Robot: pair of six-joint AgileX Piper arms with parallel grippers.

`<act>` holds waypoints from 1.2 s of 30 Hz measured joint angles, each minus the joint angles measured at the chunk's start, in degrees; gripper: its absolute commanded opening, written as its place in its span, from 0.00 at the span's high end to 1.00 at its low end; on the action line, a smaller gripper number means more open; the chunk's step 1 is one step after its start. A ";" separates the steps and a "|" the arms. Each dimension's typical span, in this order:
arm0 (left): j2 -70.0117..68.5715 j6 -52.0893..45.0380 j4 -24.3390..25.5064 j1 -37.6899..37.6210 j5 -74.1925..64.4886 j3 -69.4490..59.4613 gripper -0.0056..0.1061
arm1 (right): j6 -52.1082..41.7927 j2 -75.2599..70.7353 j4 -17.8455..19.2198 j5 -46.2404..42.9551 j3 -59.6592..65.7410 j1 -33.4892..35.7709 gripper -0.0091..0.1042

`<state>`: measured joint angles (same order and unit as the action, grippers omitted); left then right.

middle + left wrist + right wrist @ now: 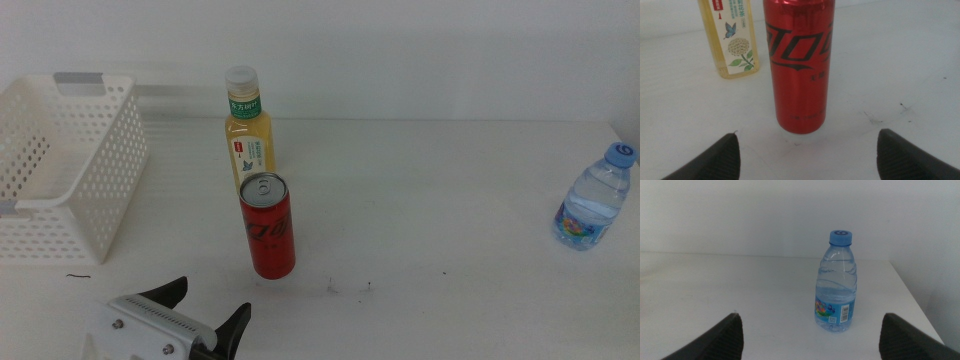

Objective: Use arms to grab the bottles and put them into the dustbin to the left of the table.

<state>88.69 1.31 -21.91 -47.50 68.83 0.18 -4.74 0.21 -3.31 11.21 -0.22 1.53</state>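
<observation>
The left end effector (205, 310) sits low at the near edge of the counter (430, 200), its two dark jaws spread wide and holding nothing. In its wrist view the left end effector (807, 152) faces the red can (799, 65), which stands upright on the counter just ahead of the open jaws, apart from both. In the middle view the can (268, 226) stands near the middle of the counter, and the tea bottle (247, 130) stands upright close behind it, slightly to the left; whether the two touch cannot be told. The wrist view shows the tea bottle (731, 37) beyond and to one side of the can, its butterfly-and-flower label facing the camera. The right end effector (810, 335) is out of the middle view; its own camera shows its jaws spread wide and empty, with the water bottle (837, 282) upright on the counter some way ahead, near the counter's corner. In the middle view the water bottle (594, 197) stands at the far right, well apart from the can and tea bottle. The dustbin (85, 190) rests at the left side, its perforated walls white, a grey handle bar along its far rim, with no bottle seen inside.
</observation>
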 measured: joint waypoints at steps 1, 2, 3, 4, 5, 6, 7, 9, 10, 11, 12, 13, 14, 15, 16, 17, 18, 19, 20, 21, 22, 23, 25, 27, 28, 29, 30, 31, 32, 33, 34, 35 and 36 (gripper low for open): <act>0.00 0.00 -0.13 0.00 0.00 0.00 0.11 | 0.00 0.00 0.00 0.00 0.00 0.00 0.18; 0.00 0.00 -0.23 0.00 0.00 0.00 0.11 | 0.00 0.00 0.00 0.00 0.00 0.00 0.18; 0.00 0.00 -0.36 0.00 0.00 0.00 0.11 | 0.00 0.00 0.00 0.00 0.00 0.00 0.18; 0.00 0.00 -0.43 0.00 0.00 0.00 0.11 | 0.00 0.00 0.00 0.00 0.00 0.00 0.18; 0.00 0.00 -0.64 0.00 0.00 0.00 0.11 | 0.00 0.00 0.00 0.00 0.00 0.00 0.18; 0.00 0.00 -0.78 0.00 0.00 0.00 0.11 | 0.00 0.00 0.00 0.00 0.00 0.00 0.18; 0.00 0.00 -0.89 0.00 0.00 0.00 0.11 | 0.00 0.00 0.00 0.00 0.00 0.00 0.18; 0.00 -0.25 -1.01 0.00 0.00 0.11 0.11 | 0.00 0.00 0.00 0.00 0.00 0.00 0.18; 0.00 -0.73 -1.11 0.00 0.00 0.34 0.11 | 0.00 0.00 0.00 0.00 0.00 0.00 0.18; 0.00 -1.00 -1.11 0.21 0.00 0.59 0.11 | 0.00 0.00 0.00 0.00 0.00 0.00 0.18; 0.00 -1.31 -1.11 0.70 0.00 0.82 0.11 | 0.00 0.00 0.00 0.00 0.00 0.00 0.18; 0.09 -1.31 -0.87 1.41 0.11 1.10 0.11 | 0.00 0.00 0.00 0.00 0.00 0.00 0.18; 0.09 -1.31 -0.47 2.22 0.11 1.28 0.11 | 0.00 0.00 0.00 0.00 0.00 0.00 0.18; 0.09 -1.31 0.15 3.03 0.11 1.54 0.11 | 0.00 0.00 0.00 0.00 0.00 0.00 0.18; 0.09 -1.31 1.04 4.13 0.11 1.78 0.11 | 0.00 0.00 0.00 0.00 0.00 0.00 0.18; 0.09 -1.31 2.34 5.37 0.11 2.22 0.11 | 0.00 0.00 0.00 0.00 0.00 0.00 0.18; 0.09 -1.31 4.01 6.43 0.11 2.65 0.11 | 0.00 0.00 0.00 0.00 0.00 0.00 0.18; 0.24 -1.31 5.90 7.83 0.11 3.13 0.11 | 0.00 0.00 0.00 0.00 0.00 0.00 0.18; 0.48 -0.99 7.93 9.31 0.25 3.64 0.11 | 0.00 0.00 0.00 0.00 0.00 0.00 0.18; 0.81 -0.61 9.55 10.79 0.35 4.12 0.11 | 0.00 0.00 0.00 0.00 0.00 0.00 0.18; 1.43 -0.34 11.50 12.23 0.49 4.74 0.11 | 0.00 0.00 0.00 0.00 0.00 0.00 0.18; 2.42 0.08 13.35 13.52 0.49 5.41 0.11 | 0.00 0.00 0.00 0.00 0.00 0.00 0.18; 4.26 0.76 16.22 15.41 0.49 6.68 0.11 | 0.00 0.00 0.00 0.00 0.00 0.00 0.18; 6.21 1.16 18.25 16.55 0.49 8.02 0.11 | 0.00 0.00 0.00 0.00 0.00 0.00 0.18; 7.24 1.46 18.65 16.75 0.49 8.67 0.11 | 0.00 0.00 0.00 0.00 0.00 0.00 0.18; 8.18 1.59 19.02 16.94 0.49 9.29 0.11 | 0.00 0.00 0.00 0.00 0.00 0.00 0.18; 8.88 1.84 19.31 17.08 0.49 9.77 0.11 | 0.00 0.00 0.00 0.00 0.00 0.00 0.18; 9.69 1.96 19.59 17.18 0.49 10.37 0.11 | 0.00 0.00 0.00 0.00 0.00 0.00 0.18; 10.41 2.11 19.59 17.18 0.49 10.96 0.11 | 0.00 0.00 0.00 0.00 0.00 0.00 0.18; 11.07 2.24 19.71 17.18 0.49 11.41 0.11 | 0.00 0.00 0.00 0.00 0.00 0.00 0.18; 11.67 2.38 19.83 17.18 0.49 11.98 0.11 | 0.00 0.00 0.00 0.00 0.00 0.00 0.18; 12.23 2.52 19.91 17.18 0.49 12.56 0.11 | 0.00 0.00 0.00 0.00 0.00 0.00 0.18; 12.66 2.62 19.91 17.18 0.49 13.06 0.11 | 0.00 0.00 0.00 0.00 0.00 0.00 0.18</act>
<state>101.35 3.93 -2.00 -30.32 69.32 13.24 -4.74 0.21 -3.31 11.21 -0.22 1.53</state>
